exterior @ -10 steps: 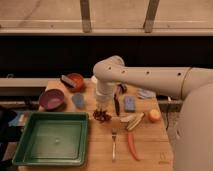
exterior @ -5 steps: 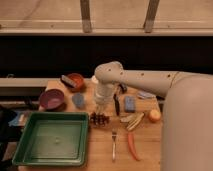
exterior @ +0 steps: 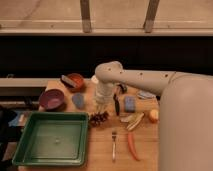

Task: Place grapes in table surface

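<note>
The grapes (exterior: 99,118) are seen lying on the bare wood of the worktop (exterior: 102,150), just beside the right rim of the green tray (exterior: 50,158), so the placing is judged to be essentially done. The gripper (exterior: 102,106) is held directly above them; whether it is released or clenched cannot be told. A fork (exterior: 113,145) and carrot (exterior: 132,146) lie nearer the front, a purple bowl (exterior: 52,99) to the left. Nothing is seen blocking a straight upward retreat.

grapes (exterior: 99,118): 1 cluster | bowls: 2 (purple (exterior: 51,99), orange (exterior: 75,80)) | tray (exterior: 50,139): 1 | fork (exterior: 114,145): 1 | carrot (exterior: 132,146): 1
</note>
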